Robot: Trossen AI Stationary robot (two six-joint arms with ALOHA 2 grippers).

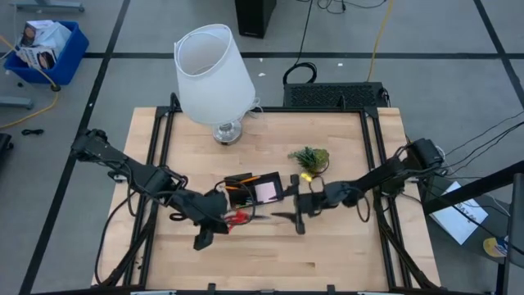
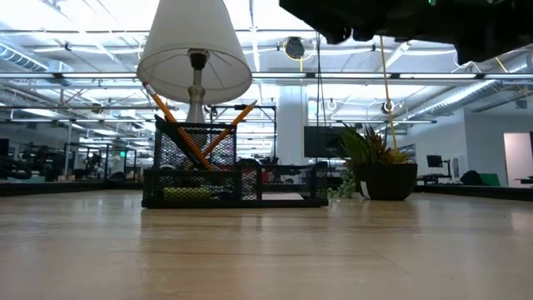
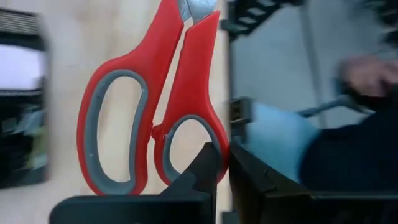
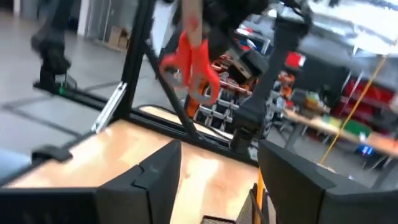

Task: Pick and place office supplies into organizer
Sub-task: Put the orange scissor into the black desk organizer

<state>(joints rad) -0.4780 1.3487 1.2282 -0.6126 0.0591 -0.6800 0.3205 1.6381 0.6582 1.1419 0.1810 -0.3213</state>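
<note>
The red-handled scissors (image 1: 238,217) are in my left gripper (image 1: 214,224), just in front of the organizer's near side, with the blades pointing toward the table's right. They fill the left wrist view (image 3: 155,106) and show far off in the right wrist view (image 4: 193,56). The black mesh organizer (image 1: 254,190) sits mid-table and holds a pink sticky-note pad (image 1: 266,192). Orange pencils (image 2: 179,133) lean in its taller cup. My right gripper (image 1: 299,215) hovers open right of the scissors' tips, and its fingers (image 4: 155,171) hold nothing. My left gripper pinches the scissors by the rim of the smaller handle loop (image 3: 214,152), at the handle end, between its two fingers (image 3: 202,171). The scissors are lifted clear: the low view shows nothing of them on the tabletop. The blades run away from the fingers.
A big white lamp (image 1: 214,78) stands at the far side behind the organizer. A small green plant in a dark pot (image 1: 309,157) sits to the organizer's far right. Bare wood (image 1: 246,262) lies along the near edge. A person's hand (image 3: 367,74) shows beyond the table.
</note>
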